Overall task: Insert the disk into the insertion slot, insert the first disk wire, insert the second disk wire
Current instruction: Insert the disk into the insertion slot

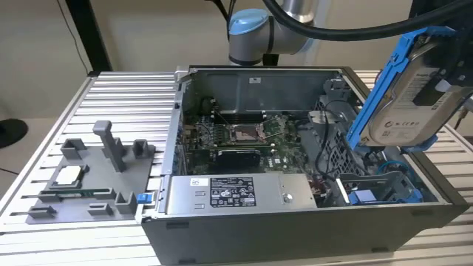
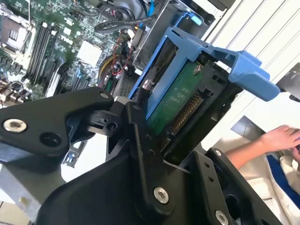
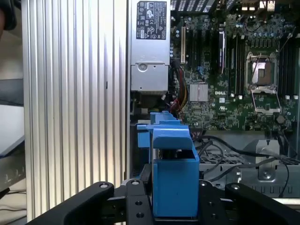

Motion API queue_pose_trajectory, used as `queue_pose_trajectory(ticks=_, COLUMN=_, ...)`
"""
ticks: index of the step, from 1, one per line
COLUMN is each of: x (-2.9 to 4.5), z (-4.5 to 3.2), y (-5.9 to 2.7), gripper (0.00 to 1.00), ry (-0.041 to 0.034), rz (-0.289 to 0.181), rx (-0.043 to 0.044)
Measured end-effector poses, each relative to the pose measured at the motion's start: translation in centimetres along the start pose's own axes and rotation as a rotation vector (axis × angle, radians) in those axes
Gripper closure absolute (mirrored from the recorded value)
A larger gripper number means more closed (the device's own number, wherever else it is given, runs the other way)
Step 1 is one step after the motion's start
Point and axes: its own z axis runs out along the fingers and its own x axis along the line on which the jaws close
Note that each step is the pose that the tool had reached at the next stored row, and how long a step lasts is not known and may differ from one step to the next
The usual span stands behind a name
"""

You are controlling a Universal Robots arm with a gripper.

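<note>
The claw (image 3: 173, 202) is closed on the disk (image 1: 402, 102), black fingers (image 3: 139, 201) pressed to either side of its blue carrier. It holds the disk tilted in the air over the insertion slot (image 1: 380, 188), at the exterior view's right end of the open computer case (image 1: 296, 233). The case sits on a ribbed aluminium bench (image 1: 126, 94), a grey fixture tray (image 1: 81, 185) beside it on the exterior view's left and a plain beige wall (image 1: 148, 33) behind; in the second wrist view a person's hand (image 2: 281, 138) shows past the disk.
</note>
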Motion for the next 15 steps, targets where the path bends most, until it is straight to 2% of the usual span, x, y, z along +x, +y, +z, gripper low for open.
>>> queue_pose_trajectory(ticks=15, x=-0.02, z=1.20, y=-1.18, gripper=1.00, ry=0.0005, rz=-0.016, rx=0.0002)
